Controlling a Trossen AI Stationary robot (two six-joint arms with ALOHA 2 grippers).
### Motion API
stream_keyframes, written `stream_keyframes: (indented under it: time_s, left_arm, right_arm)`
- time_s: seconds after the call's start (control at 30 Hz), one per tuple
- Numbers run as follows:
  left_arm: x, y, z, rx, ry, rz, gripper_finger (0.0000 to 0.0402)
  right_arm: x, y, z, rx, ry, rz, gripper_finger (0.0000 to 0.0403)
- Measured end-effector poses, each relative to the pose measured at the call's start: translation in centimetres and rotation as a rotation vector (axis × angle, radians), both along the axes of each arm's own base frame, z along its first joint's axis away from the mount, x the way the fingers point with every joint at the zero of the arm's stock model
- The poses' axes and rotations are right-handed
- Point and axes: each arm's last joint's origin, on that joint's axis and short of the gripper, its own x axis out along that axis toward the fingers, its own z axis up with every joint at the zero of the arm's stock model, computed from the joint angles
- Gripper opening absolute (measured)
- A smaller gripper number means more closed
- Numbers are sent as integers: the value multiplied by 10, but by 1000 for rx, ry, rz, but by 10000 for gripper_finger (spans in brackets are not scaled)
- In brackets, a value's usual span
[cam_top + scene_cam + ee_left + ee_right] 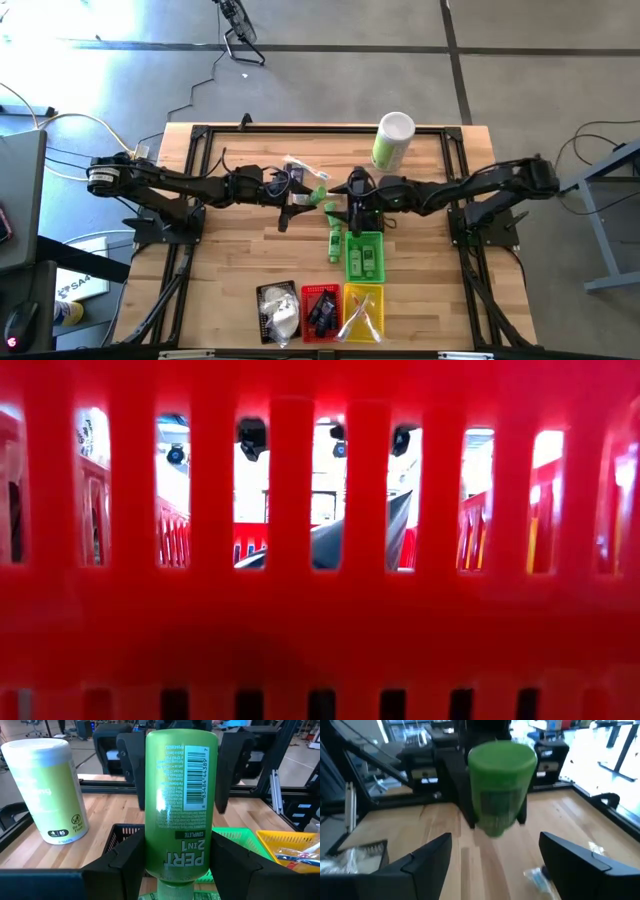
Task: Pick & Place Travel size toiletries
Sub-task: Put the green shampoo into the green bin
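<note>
Our left gripper clamps the small green plastic bottle; our right gripper waits spread apart, facing it. A mistimed handover could drop it onto the tabletop.

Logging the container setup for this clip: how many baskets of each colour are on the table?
Black basket: 1
Red basket: 1
Yellow basket: 1
Green basket: 1
Total: 4
</note>
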Motion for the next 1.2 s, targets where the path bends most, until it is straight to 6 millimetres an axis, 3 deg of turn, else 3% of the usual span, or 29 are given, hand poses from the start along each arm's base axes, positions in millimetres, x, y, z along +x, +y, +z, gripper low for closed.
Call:
stream_keyframes:
  time_s: [0.5, 1.2]
  left_arm:
    - [0, -1, 1, -5, -9, -41, 184]
    - [18, 0, -7, -55, -35, -39, 184]
  right_arm:
    - [23, -8, -17, 13, -157, 63, 294]
    - [23, -7, -13, 10, -201, 106, 293]
